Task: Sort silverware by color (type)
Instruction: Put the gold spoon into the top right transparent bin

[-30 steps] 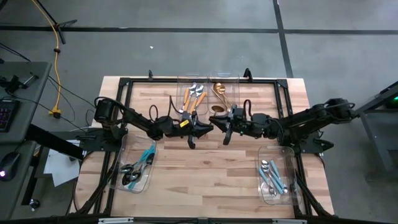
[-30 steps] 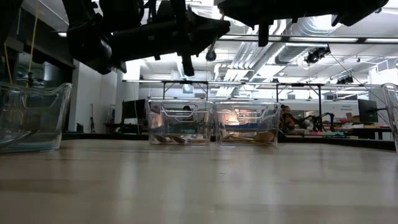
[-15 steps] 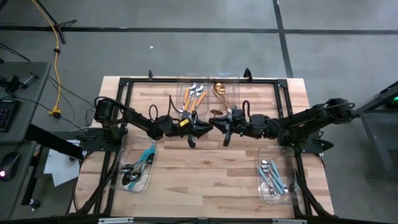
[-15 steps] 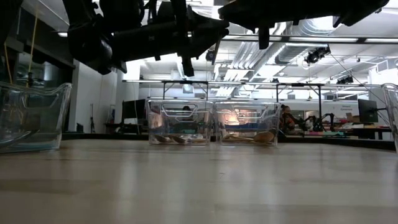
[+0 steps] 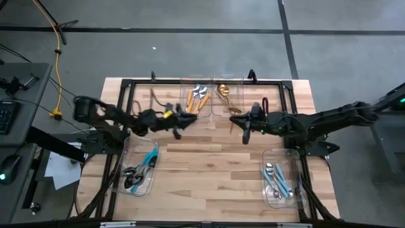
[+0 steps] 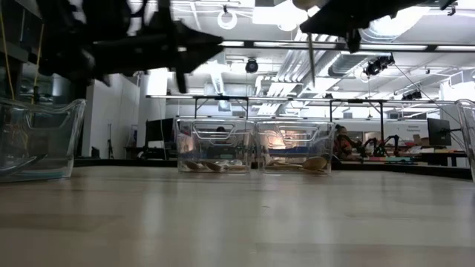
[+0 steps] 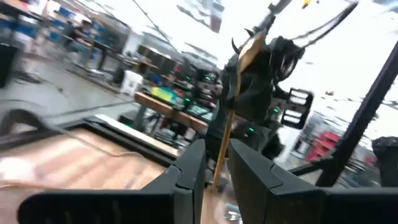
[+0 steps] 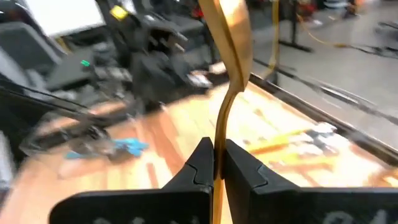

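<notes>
Now the two arms have drawn apart, and the all-gold spoon (image 8: 227,68) has gone with the right one.

Earlier both grippers met nose to nose over the middle of the wooden table (image 5: 209,158); the left gripper (image 5: 181,120) has since pulled back toward its own side, its fingers (image 7: 189,171) parted a little with nothing between them. The right gripper (image 5: 243,123) is clamped on the spoon's handle, which rises out from between its fingers (image 8: 200,163), near the clear plastic bin of gold utensils (image 5: 228,95).
</notes>
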Available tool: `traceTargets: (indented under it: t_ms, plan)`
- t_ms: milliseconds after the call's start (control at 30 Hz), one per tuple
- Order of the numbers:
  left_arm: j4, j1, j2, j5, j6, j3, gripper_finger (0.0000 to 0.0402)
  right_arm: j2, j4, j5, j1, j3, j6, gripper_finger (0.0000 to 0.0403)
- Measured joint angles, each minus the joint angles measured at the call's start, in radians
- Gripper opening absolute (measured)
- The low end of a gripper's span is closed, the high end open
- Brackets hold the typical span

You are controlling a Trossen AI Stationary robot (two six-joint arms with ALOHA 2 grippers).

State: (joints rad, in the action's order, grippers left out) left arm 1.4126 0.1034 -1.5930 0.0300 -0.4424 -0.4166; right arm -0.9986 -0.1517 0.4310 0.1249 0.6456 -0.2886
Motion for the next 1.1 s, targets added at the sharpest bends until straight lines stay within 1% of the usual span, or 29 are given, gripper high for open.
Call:
traceTargets:
  t_ms: [100, 233, 300, 400, 533, 733, 867, 967, 1033, 1100]
  plan:
    - [0.001, 0.027, 0.121, 0.015, 0.007, 0.106, 0.0062, 0.054, 0.12, 0.039, 0.0, 0.0, -0.023, 0.0002]
    - [-0.004, 0.036, 0.254, -0.006, 0.007, 0.218, 0.0062, 0.095, 0.18, 0.063, 0.001, 0.0, -0.024, 0.0002]
    - [-0.033, 0.036, 0.3, -0.031, 0.008, 0.252, 0.0062, 0.102, 0.179, 0.066, 0.001, 0.0, -0.017, 0.0002]
    - [-0.12, 0.036, 0.344, -0.044, 0.007, 0.258, 0.0063, 0.104, 0.172, 0.067, 0.001, 0.0, -0.002, 0.0002]
    - [-0.17, 0.034, 0.355, -0.043, 0.007, 0.252, 0.0063, 0.104, 0.173, 0.067, 0.001, 0.0, 0.001, 0.0002]
    - [-0.154, 0.033, 0.355, -0.043, 0.0, 0.251, 0.0063, 0.097, 0.167, 0.068, 0.001, 0.0, -0.021, 0.0002]
    - [-0.134, 0.033, 0.355, -0.044, -0.002, 0.251, 0.0063, 0.057, 0.096, 0.098, -0.024, 0.009, -0.004, 0.0002]
    - [-0.133, 0.033, 0.355, -0.044, -0.001, 0.251, 0.0063, 0.003, 0.139, 0.087, -0.098, 0.093, 0.017, 0.0002]
    - [-0.133, 0.033, 0.355, -0.044, -0.001, 0.251, 0.0063, -0.047, 0.222, 0.049, -0.165, 0.19, 0.036, 0.0002]
    - [-0.133, 0.033, 0.355, -0.044, -0.001, 0.251, 0.0063, -0.106, 0.336, 0.038, -0.231, 0.297, 0.065, 0.0002]
